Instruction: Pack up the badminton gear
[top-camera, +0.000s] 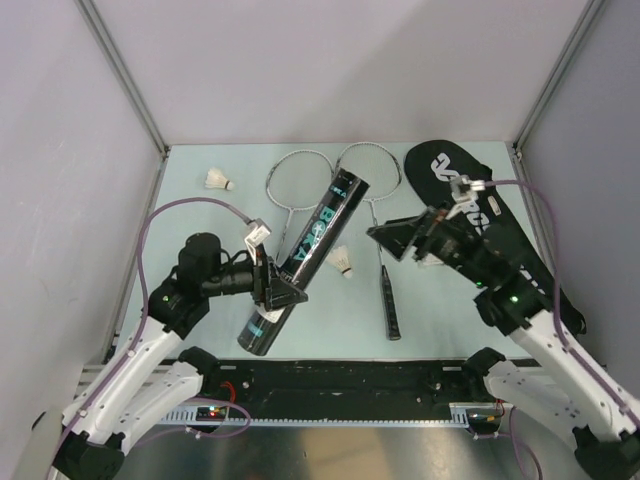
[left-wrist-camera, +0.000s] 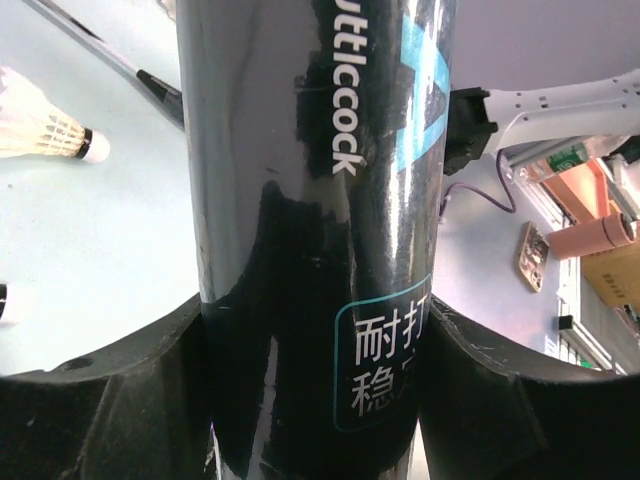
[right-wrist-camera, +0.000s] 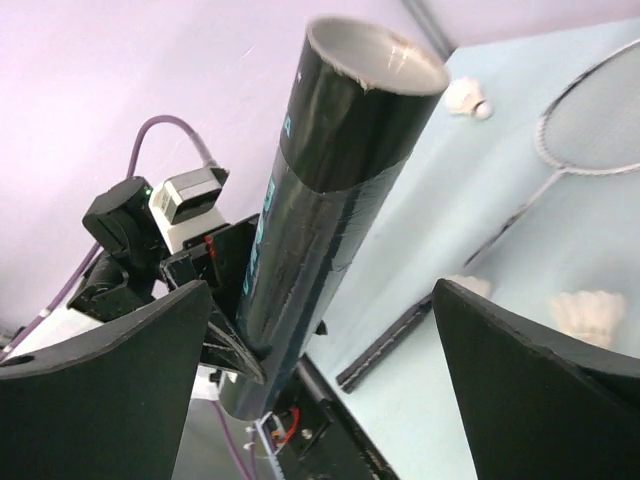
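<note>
Clearly the left tool (top-camera: 280, 292) clamps the black tube (top-camera: 325, 225) near its lower end, with fingers (left-wrist-camera: 100, 400) pressed on both sides. It tilts the tube so the capped end faces the right arm, probably so that the lid can be pulled off. The right tool (top-camera: 398, 238) hangs just right of the tube, spread wide and empty. One shuttlecock (top-camera: 343, 262) lies on the worktop (top-camera: 440, 320) beside the tube, and another shuttlecock (top-camera: 218, 180) lies well left of it. A third seems to sit beneath the right tool, mostly hidden from above. Two rackets (top-camera: 390, 305) lie behind and right of the tube. The bag (top-camera: 470, 190) is farther right, partly covered by the arm.
</note>
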